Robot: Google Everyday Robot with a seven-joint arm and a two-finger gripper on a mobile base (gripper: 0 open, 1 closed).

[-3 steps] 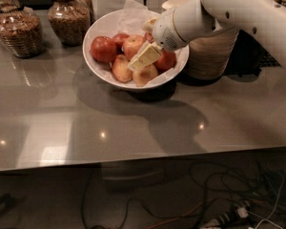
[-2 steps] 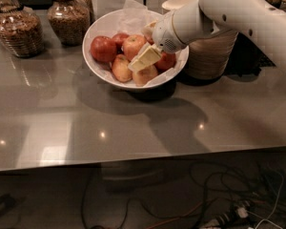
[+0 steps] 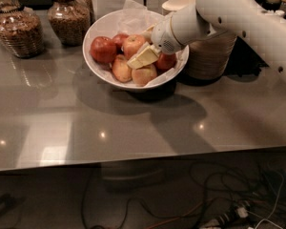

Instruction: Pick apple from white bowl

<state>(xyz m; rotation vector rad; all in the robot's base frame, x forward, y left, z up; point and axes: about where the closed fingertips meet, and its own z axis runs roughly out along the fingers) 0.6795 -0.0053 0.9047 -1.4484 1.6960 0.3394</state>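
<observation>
The white bowl [image 3: 93, 32] stands on the grey counter at the back, lined with crumpled white paper and holding several apples. An orange-red apple with a yellowish blush [image 3: 133, 45] lies near the middle. A deep red apple [image 3: 103, 49] lies at its left, and paler apples [image 3: 144, 75] lie at the front. My gripper [image 3: 142, 57] reaches in from the right on the white arm. It is down among the apples, just in front of and to the right of the orange-red apple. The gripper hides whatever lies beneath it.
Two glass jars of brown food [image 3: 19, 30] [image 3: 68, 15] stand at the back left. A tall stack of cream disposable bowls [image 3: 210, 56] stands right behind the arm, touching the bowl's right side. The counter's front edge [image 3: 133, 160] runs across, with cables on the floor below.
The upper arm has shifted slightly to the left. The gripper stays down in the bowl at almost the same spot, and the apples have not moved.
</observation>
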